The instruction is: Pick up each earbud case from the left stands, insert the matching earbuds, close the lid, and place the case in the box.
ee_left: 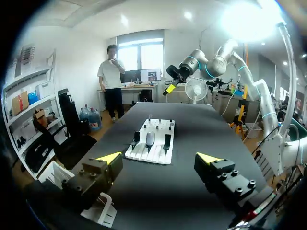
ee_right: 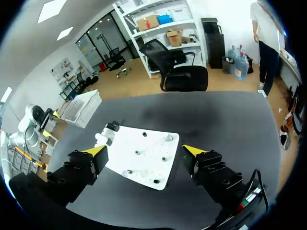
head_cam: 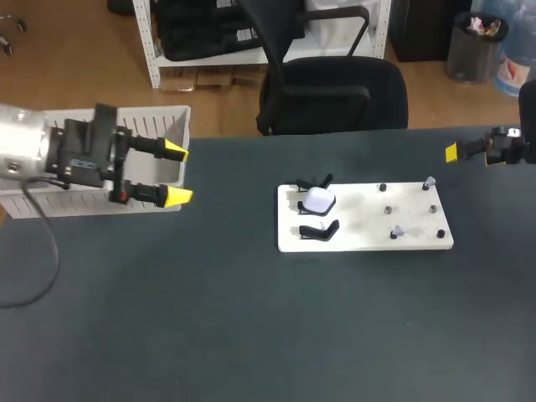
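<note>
earbud case (head_cam: 318,200) white, rounded, on board (head_cam: 362,224) | left fingers (head_cam: 174,151) wide apart, empty | right fingers (ee_right: 194,151) likewise

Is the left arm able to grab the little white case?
Probably yes: the left gripper is open, only table lies between it and the white case, and the right gripper is far off.

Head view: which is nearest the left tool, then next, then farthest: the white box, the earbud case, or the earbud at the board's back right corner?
1. White box, just behind the left tool, at the left.
2. Earbud case, on the board's left side.
3. Earbud, at the board's back right corner.
</note>
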